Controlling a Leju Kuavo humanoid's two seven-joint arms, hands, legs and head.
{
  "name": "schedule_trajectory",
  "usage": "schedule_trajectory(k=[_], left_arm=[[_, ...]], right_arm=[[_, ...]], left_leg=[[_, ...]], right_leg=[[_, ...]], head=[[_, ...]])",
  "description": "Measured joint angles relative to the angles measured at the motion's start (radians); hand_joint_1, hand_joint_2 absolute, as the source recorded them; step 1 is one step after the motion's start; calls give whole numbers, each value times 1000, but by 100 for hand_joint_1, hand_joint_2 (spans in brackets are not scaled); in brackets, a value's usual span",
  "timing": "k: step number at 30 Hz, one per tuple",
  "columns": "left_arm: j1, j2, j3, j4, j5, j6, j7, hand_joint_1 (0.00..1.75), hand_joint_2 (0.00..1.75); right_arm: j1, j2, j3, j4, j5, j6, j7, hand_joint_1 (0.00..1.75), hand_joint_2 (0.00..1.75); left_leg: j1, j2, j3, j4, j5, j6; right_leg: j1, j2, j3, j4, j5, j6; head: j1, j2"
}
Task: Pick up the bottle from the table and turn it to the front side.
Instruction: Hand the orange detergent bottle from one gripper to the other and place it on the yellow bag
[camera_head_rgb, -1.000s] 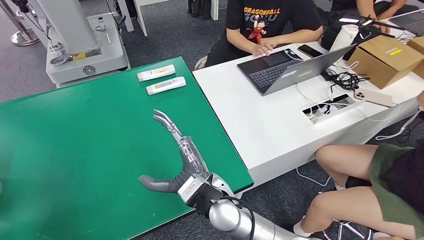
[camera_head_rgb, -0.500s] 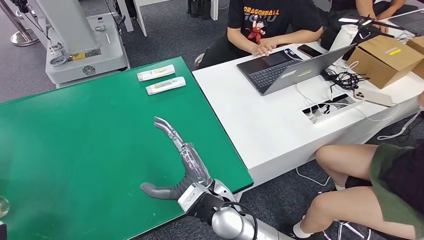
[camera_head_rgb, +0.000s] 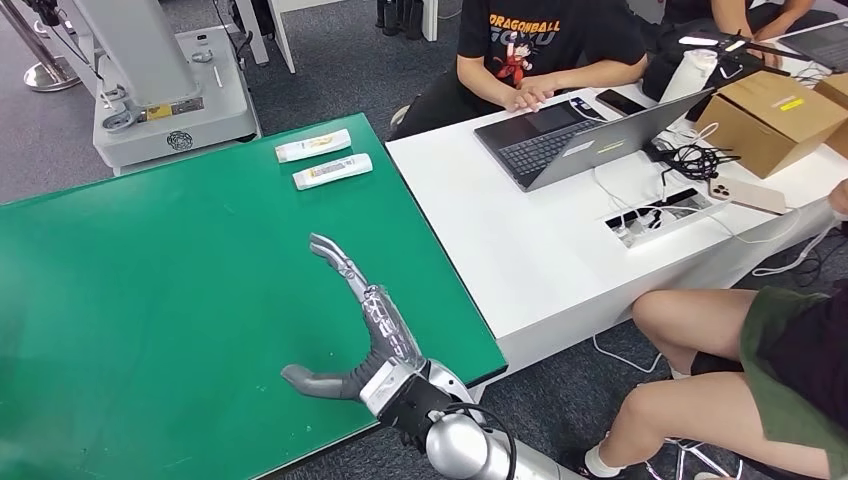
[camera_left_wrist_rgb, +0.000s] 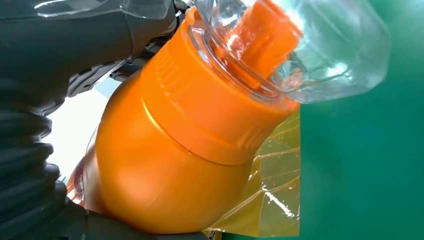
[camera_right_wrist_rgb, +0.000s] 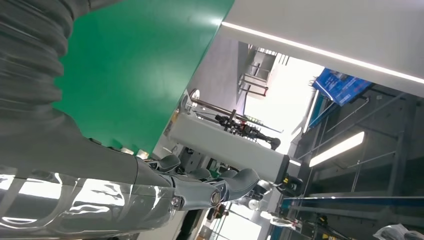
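From the left wrist camera I see the orange bottle (camera_left_wrist_rgb: 175, 145) gripped in my left hand (camera_left_wrist_rgb: 45, 125), its dark fingers wrapped round the body. The bottle has a ribbed orange collar and a clear cap (camera_left_wrist_rgb: 320, 45) over an orange spout, and it hangs tilted above the green desk (camera_left_wrist_rgb: 365, 175); a yellowish transparent sheet (camera_left_wrist_rgb: 275, 190) shows just behind it.

From the head camera my right hand (camera_head_rgb: 365, 335) is spread and holds nothing, fingers stretched toward the far side and thumb out to the left, high over the green desk near its right near corner; it is well clear of the surface.

Two white tubes (camera_head_rgb: 322, 160) lie side by side at the desk's far edge. To the right stands a white desk (camera_head_rgb: 520, 260) with an open laptop (camera_head_rgb: 580, 135), where a person (camera_head_rgb: 545, 45) sits.
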Motion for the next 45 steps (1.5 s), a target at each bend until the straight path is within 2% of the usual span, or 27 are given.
schedule_trajectory(k=[5,6,9,10,13,15,22,33,45], left_arm=[[0,-5,-5,12,-3,9,1,175,175],[0,-8,-5,15,-5,12,2,137,175],[7,-16,-6,30,-7,43,17,6,175],[14,-19,-7,35,-7,69,26,0,175],[46,-27,-7,41,-7,165,49,0,175],[66,-33,-7,44,-6,195,58,0,175],[90,-49,-7,54,-13,207,67,0,175],[84,-86,-2,84,-40,226,85,0,175],[88,-91,19,97,-40,245,87,0,175]], right_arm=[[3,0,-2,0,1,-3,3,0,175],[5,0,-3,0,1,-3,3,0,175],[9,0,-3,3,1,-1,0,0,175],[9,0,-3,4,0,1,-2,0,175],[9,0,-3,9,-1,1,-3,0,175],[8,0,-3,9,-1,0,-3,0,175],[8,0,-3,11,-1,-6,-1,0,175],[7,0,-3,11,-5,-36,7,0,175],[8,0,-3,11,-5,-37,17,0,175]], left_leg=[[0,0,0,0,0,0],[0,0,0,0,0,0],[0,1,0,0,0,0],[0,1,0,0,0,0],[0,1,0,0,0,0],[0,1,0,0,0,0],[0,0,0,0,0,0],[-1,-1,2,0,1,0],[0,-2,2,0,3,-1]], right_leg=[[0,0,0,0,0,0],[0,0,0,0,0,0],[0,0,0,0,0,0],[0,1,0,0,0,0],[0,1,0,0,0,0],[0,0,0,0,0,0],[0,0,0,0,0,0],[0,-2,2,0,0,0],[0,-3,2,1,1,-1]], head=[[0,0],[0,0],[0,0],[0,0],[0,0],[0,0],[0,0],[0,0],[0,0]])
